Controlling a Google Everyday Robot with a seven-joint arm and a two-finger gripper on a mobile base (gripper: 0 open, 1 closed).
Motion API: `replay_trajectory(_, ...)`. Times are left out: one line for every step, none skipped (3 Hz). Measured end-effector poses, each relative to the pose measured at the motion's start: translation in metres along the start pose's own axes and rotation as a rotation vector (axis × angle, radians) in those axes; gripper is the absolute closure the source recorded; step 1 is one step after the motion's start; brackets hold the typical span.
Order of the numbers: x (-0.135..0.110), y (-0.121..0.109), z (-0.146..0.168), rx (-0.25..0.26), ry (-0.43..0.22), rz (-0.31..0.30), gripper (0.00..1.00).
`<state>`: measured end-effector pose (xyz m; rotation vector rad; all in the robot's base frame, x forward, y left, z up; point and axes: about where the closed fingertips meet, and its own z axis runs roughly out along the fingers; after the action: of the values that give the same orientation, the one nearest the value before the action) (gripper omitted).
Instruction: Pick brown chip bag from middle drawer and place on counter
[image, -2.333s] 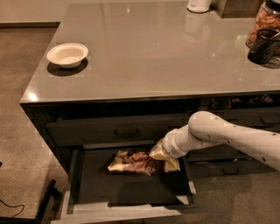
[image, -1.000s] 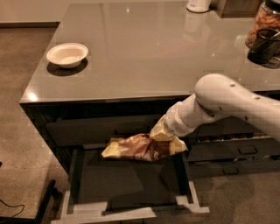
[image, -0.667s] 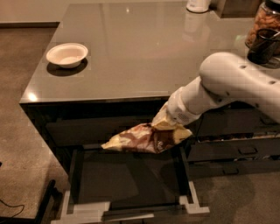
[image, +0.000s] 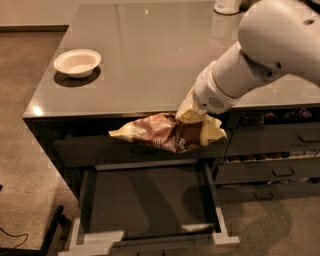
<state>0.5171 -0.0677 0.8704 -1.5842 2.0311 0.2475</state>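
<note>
1. Since the earlier view, the gripper (image: 192, 111) has come up out of the middle drawer (image: 145, 200). It has brought the brown chip bag (image: 160, 132) with it. The bag lay on the drawer floor then; now it hangs in the air in front of the closed drawer front above. The drawer below the gripper stands pulled out.
2. The gripper sits at the end of the white arm (image: 260, 50), just above the level of the front edge of the counter (image: 150, 55). Its fingers are at the bag's upper middle and clamped on it, since the bag's whole weight hangs from there.
3. From the gripper the bag runs sideways toward the side of the white bowl (image: 77, 62). Its long axis is close to level and lies along the counter edge, with the free tip drooping a little.
4. The counter lies just below and beyond the gripper, and the bag is still partly below its surface. In my judgement the gripper needs more lift before it moves forward, or the trailing end may catch the lip.
5. The bowl stands on the counter well apart from the gripper, past the bag's free tip.
</note>
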Motion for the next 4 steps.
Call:
replay_trajectory(-0.017, -0.003, -0.031, 0.032, 0.025, -0.007, 1.00)
replay_trajectory(-0.036, -0.006, -0.058, 0.059, 0.049, -0.021, 1.00)
replay_trajectory(-0.052, -0.010, -0.079, 0.080, 0.071, -0.031, 1.00)
replay_trajectory(-0.072, -0.017, -0.100, 0.103, 0.091, -0.049, 1.00)
